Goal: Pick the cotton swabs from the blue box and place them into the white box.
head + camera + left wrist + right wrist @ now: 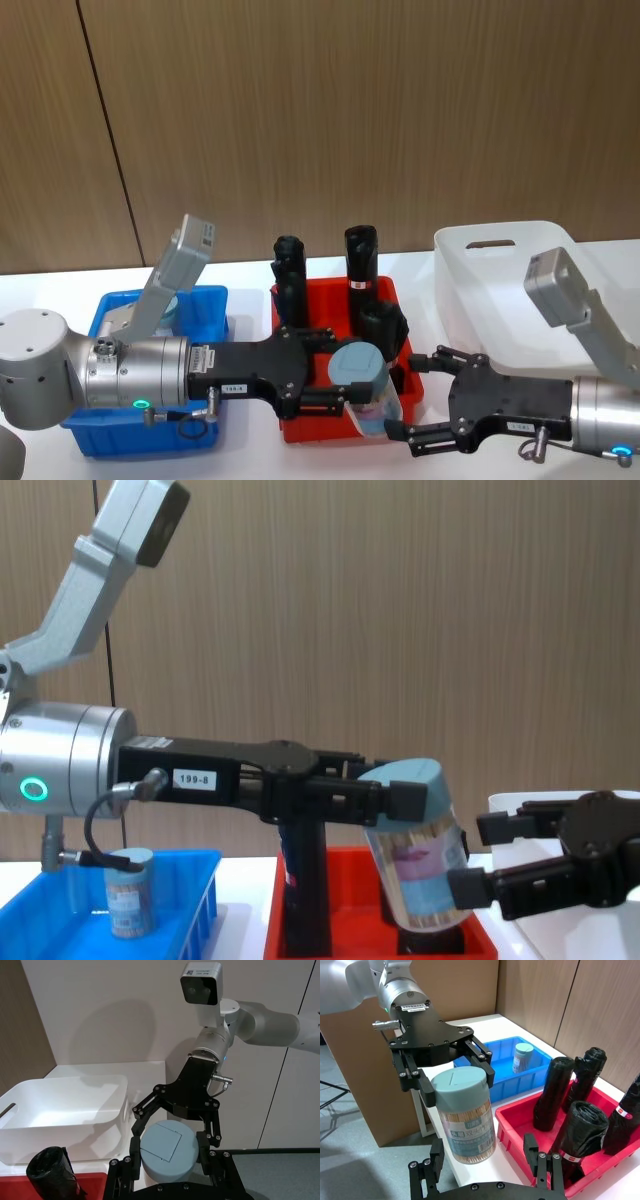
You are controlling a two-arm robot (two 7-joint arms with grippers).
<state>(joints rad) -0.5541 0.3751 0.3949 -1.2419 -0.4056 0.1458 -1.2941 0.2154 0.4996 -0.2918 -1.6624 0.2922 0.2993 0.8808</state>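
Head view, jar: the jar (362, 385) of swabs is up in the air, tilted, over the front of the red tray (330, 292). It is not in the blue box and not in the white box.
Left gripper: the left gripper (338, 378) squeezes the jar near its lid, with one finger on each side.
Right gripper: the right gripper (410, 397) is spread wide, with the jar's bottom end between its fingers. It grips nothing.
Drop risk: if the left one lets go before the right one squeezes, I think the jar falls into the red tray or rolls off the table.
Slip risk: the right one reaches only the bottom end, so the tilted jar could twist out.
Bump risk: the black rolls (360, 255) stand just behind, and a swing could knock one over.
Other jar: one more jar (522, 1057) stands in the blue box (520, 1085).
White box: the white box (470, 290) sits at the far right, past the red tray.
Hard to see: I cannot tell if the right fingers touch the jar. The left arm hides much of the blue box in the head view, and the right arm covers part of the white box. The label's fine print is too small to read.
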